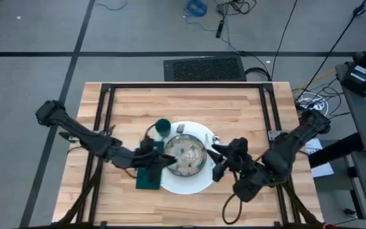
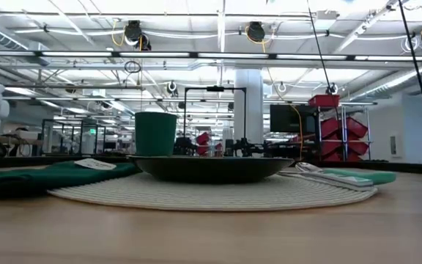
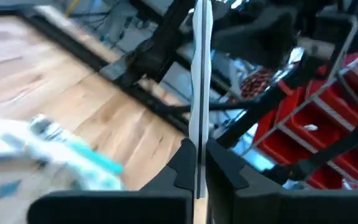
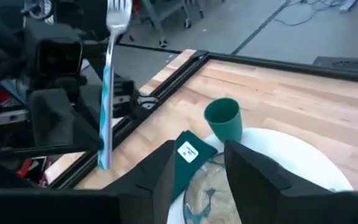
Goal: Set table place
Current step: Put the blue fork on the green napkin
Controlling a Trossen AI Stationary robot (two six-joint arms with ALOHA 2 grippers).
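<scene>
Table (image 1: 234,108): left gripper (image 3: 197,171) clamps an upright fork (image 4: 107,93); right gripper (image 4: 197,165) gapes empty.

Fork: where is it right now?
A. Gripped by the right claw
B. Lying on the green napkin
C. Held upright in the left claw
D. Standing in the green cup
C: the fork stands tines-up above the table, pinched at its lower end by the left claw, while the right claw is open and holds nothing.
</scene>
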